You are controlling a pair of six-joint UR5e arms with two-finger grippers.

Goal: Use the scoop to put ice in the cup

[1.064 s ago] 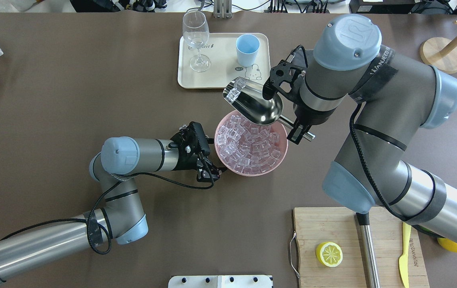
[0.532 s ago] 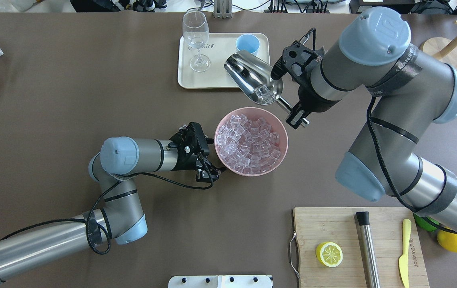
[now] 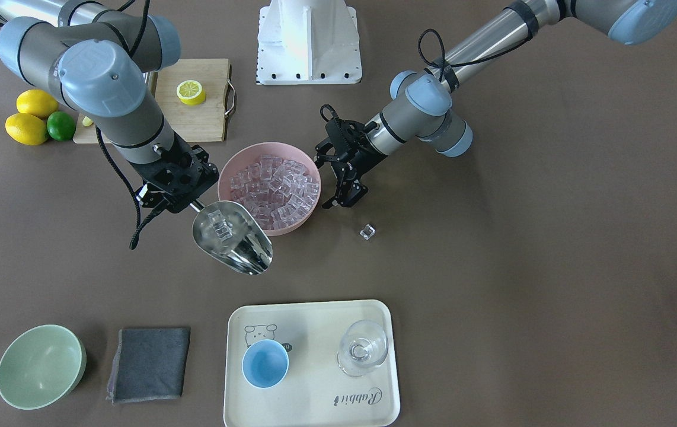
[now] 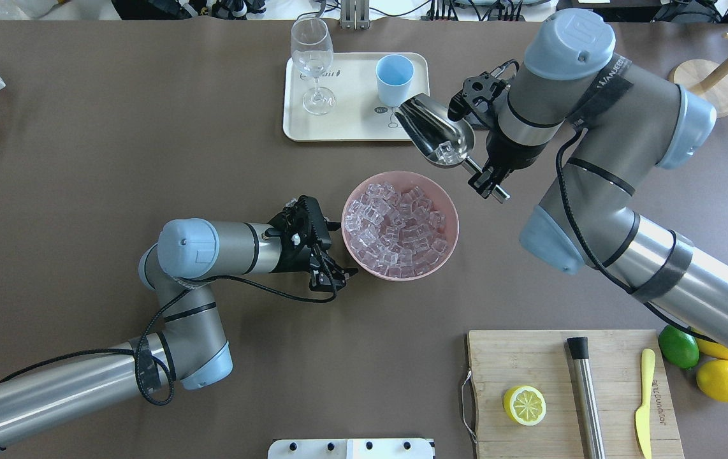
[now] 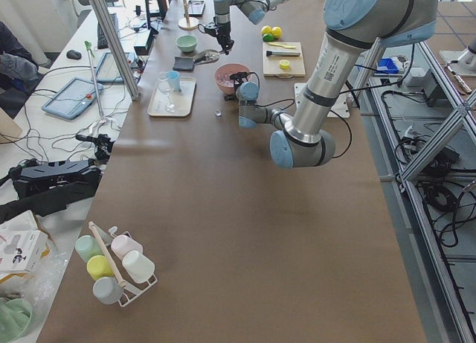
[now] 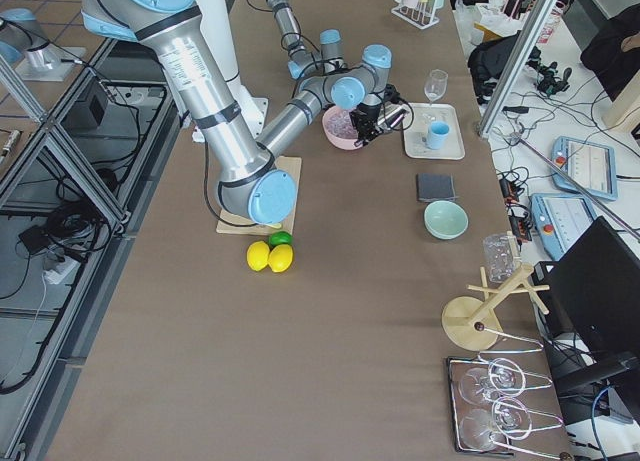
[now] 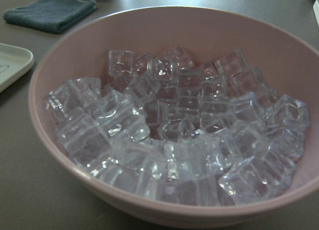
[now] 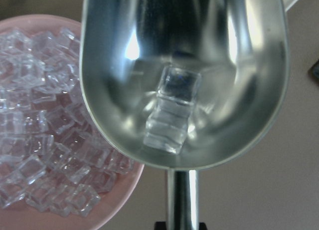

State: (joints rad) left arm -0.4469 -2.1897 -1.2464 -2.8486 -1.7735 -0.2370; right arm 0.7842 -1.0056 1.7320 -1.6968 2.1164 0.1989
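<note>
Right claw (image 4: 488, 182): you are watching it gripping the scoop (image 4: 438, 131), carrying ice (image 4: 445, 152), upper middle.
Left claw (image 4: 338, 279): sitting wide beside the pink bowl (image 4: 454, 245).

The bowl (image 4: 454, 237), filled with ice (image 4: 396, 229), is taken as the landmark. Beyond it, away from the robot, a tray (image 4: 354, 124) is set, bearing the cup (image 4: 394, 78) and, to the cup's left, a glass (image 4: 312, 64). The scoop (image 4: 435, 131), with cubes (image 4: 445, 152) in its trough, is held in the air between bowl and tray, off the bowl's far right. The left gripper (image 4: 337, 275) is placed just beside the bowl's left rim. A loose cube (image 3: 367, 231) lies beyond the bowl, leftward. A cutting board (image 4: 530, 357) lies nearer the robot, rightward.
</note>
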